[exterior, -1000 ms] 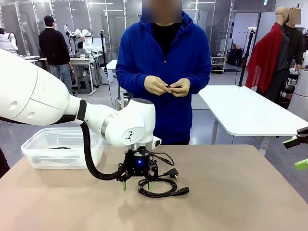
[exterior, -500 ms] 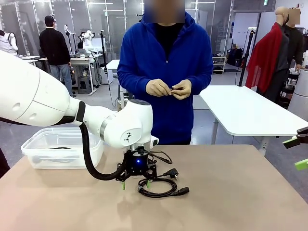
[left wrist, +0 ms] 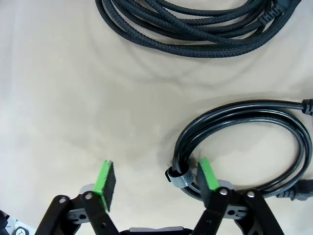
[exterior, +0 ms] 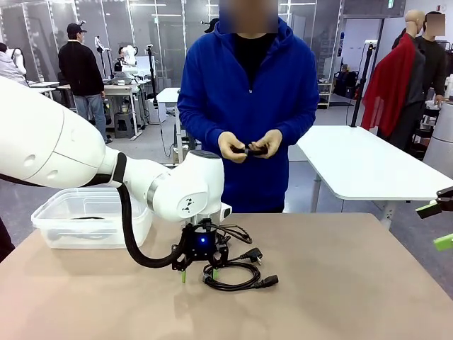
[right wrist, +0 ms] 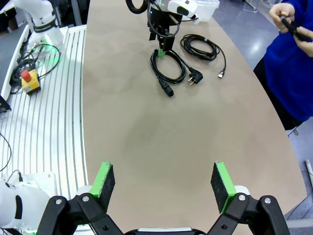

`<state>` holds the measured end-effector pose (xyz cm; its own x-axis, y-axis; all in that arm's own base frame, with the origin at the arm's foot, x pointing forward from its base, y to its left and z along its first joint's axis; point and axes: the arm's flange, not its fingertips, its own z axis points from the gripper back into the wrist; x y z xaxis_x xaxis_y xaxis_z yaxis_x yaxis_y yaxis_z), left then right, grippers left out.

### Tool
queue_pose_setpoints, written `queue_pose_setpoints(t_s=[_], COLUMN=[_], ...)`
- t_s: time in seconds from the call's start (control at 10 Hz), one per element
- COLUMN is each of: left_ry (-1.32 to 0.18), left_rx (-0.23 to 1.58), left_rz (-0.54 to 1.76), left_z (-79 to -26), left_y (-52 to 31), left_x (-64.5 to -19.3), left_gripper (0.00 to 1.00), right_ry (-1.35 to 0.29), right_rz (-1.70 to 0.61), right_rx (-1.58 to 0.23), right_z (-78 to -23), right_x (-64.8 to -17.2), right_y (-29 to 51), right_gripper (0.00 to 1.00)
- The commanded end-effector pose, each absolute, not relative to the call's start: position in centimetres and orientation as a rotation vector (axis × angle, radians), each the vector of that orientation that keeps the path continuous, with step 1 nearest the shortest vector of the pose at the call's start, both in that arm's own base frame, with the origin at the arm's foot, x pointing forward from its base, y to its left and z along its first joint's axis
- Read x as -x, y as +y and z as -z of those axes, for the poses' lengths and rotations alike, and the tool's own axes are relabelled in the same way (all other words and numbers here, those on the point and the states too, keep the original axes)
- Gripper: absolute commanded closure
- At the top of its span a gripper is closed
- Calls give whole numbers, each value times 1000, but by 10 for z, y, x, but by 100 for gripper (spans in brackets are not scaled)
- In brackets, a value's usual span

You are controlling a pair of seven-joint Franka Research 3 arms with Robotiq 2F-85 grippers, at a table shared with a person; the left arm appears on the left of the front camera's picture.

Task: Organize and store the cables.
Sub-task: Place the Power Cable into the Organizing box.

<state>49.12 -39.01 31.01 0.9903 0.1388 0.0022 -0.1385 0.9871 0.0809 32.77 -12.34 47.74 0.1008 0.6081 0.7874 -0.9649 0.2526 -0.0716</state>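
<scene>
Power cable (left wrist: 239, 113): flat oval coil mid-table (exterior: 354, 283); we see its long axis running left-right in the front view, plugs toward the robot's right; braided cable (left wrist: 195, 34) just beyond
Left gripper (left wrist: 156, 180): fingers apart; low over the coil's strapped end, one pad on its strands
Right gripper (right wrist: 163, 182): fingers apart; well away from the cables
Change: coil lies as before; we find the person's hands (exterior: 248, 146) lower

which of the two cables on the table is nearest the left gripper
The smooth cable, bound with a grey strap. Its strapped part lies between the pads of the open left gripper. The braided cable lies farther off.
</scene>
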Motion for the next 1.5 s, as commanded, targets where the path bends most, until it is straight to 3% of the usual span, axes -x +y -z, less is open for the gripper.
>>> queue_pose_setpoints(t_s=[0.0,0.2,0.3,0.4,0.5,1.0,1.4], left_ry=[-13,-3,0,0,-1,-24,-96], left_rx=[-110,-92,-92,-95,-95,-86,-21], left_rz=[-159,-155,-154,-153,-156,-157,-13], left_z=[-309,-308,-308,-309,-309,-316,-364], left_y=[-394,-395,-396,-397,-397,-395,-374], left_x=[-489,-489,-490,-491,-491,-486,-464], left_gripper=[100,100,87,97,100,100,97], right_ry=[-824,-824,-824,-824,-824,-824,-824], right_rz=[-1249,-1249,-1249,-1249,-1249,-1249,-1249], right_rx=[-544,-544,-544,-544,-544,-544,-544], right_z=[-476,-476,-476,-476,-476,-476,-476], right_x=[-327,-327,-327,-327,-327,-327,-327], right_y=[-123,-123,-123,-123,-123,-123,-123], right_gripper=[0,0,0,0,0,0,0])
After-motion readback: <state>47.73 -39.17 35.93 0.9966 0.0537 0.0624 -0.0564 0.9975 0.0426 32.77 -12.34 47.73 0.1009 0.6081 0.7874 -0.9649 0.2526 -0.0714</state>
